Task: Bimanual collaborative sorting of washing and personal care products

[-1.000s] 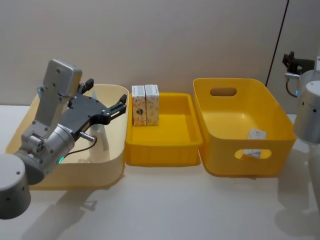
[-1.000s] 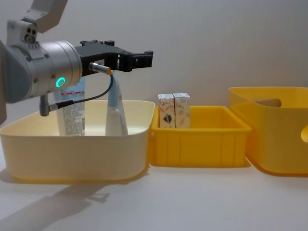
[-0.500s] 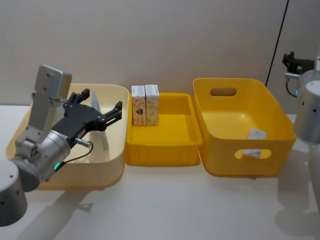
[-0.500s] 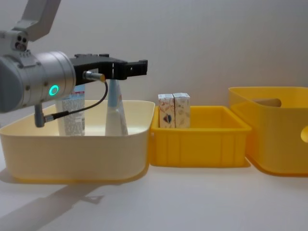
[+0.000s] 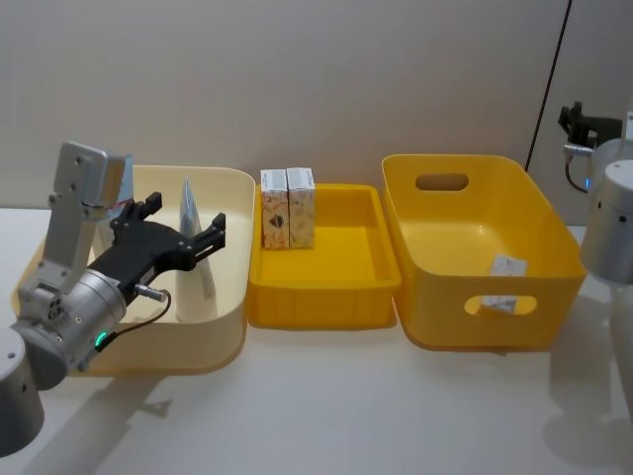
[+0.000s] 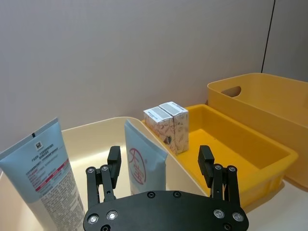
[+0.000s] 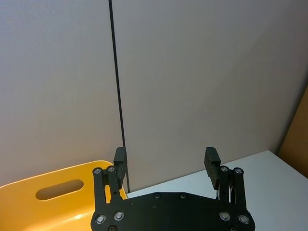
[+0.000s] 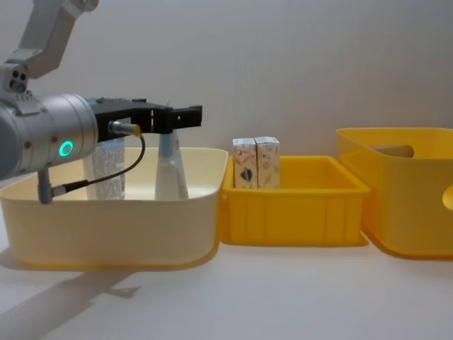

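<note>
Left claw (image 5: pixel 188 214), spread wide, has dropped and moved left.

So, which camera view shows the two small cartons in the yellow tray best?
The head view: both cartons stand whole, side by side, in the yellow tray's back left corner. The chest view shows them from the side, their bases hidden by the tray wall. The left wrist view shows them obliquely, beyond the open left gripper.
</note>
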